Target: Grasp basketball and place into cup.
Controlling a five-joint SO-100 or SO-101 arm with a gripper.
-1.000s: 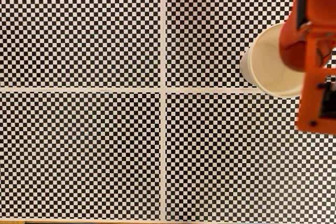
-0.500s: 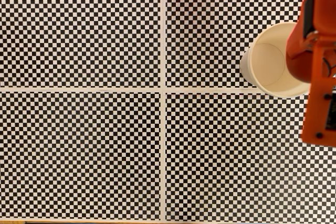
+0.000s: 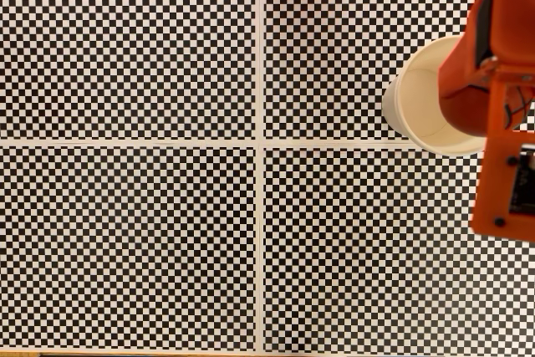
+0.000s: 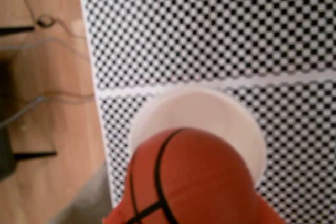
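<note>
From the wrist view, the basketball (image 4: 186,179) sits big and close at the bottom of the picture, orange with black seams curving across it, and right behind it is the round white mouth of the cup (image 4: 231,124). The ball overlaps the near part of that rim, so it is above the cup, not down inside it. Orange gripper (image 4: 189,216) parts peek out at the ball's lower edges, hugging it on both sides: the gripper is clenched on the ball.

In the fixed view, the cup (image 3: 415,106) stands upright on the checkered mat (image 3: 134,240), at the right side, just above the white line crossing the mat. The orange arm (image 3: 501,165) comes in from the right edge and covers the right part of the cup's mouth. In the wrist view, a wooden floor (image 4: 47,129) with thin cables (image 4: 50,43) lies left of the mat.
</note>
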